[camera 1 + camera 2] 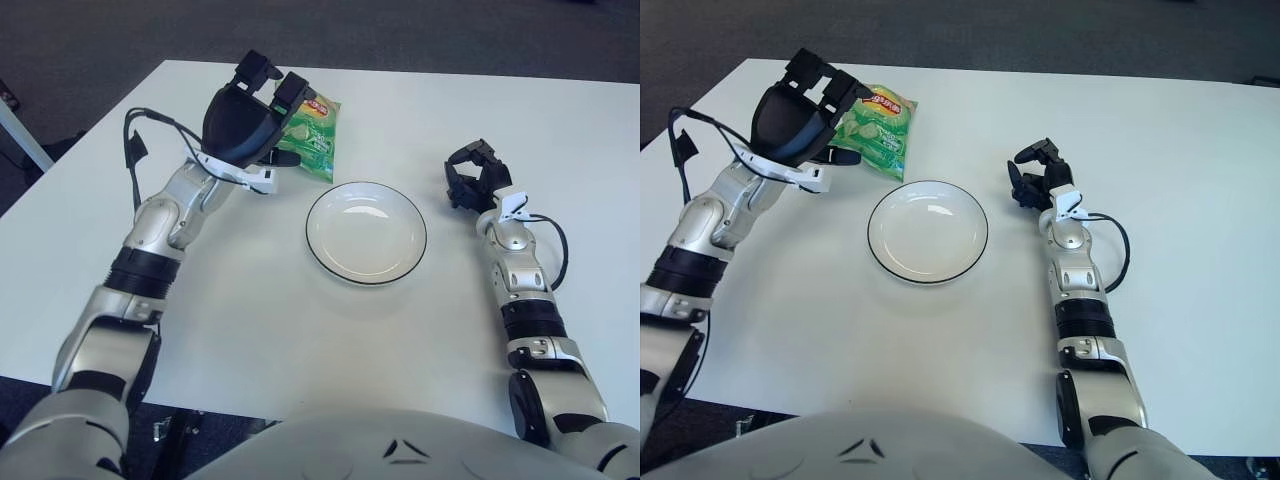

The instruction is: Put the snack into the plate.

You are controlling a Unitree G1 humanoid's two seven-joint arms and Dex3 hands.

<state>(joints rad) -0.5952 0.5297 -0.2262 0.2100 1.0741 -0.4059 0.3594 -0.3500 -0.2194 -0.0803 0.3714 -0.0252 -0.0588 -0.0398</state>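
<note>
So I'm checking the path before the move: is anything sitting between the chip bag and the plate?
Nothing visible does. The chip bag lies just beyond the plate on bare table, with the left hand over its left edge. The right hand shows right of the plate.

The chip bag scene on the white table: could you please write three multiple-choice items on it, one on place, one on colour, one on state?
1. Where does the chip bag lie?
A. on the plate
B. on the table beyond the plate
C. on the floor

2. What colour is the bag?
A. green
B. blue
C. black

3. What does the plate hold?
A. the bag
B. a cup
C. nothing

Answers: 1 B, it lies past the plate's far-left rim, with the left hand over its left edge. 2 A, green wrapper. 3 C, its white surface is bare. The right hand shows right of the plate.
</note>
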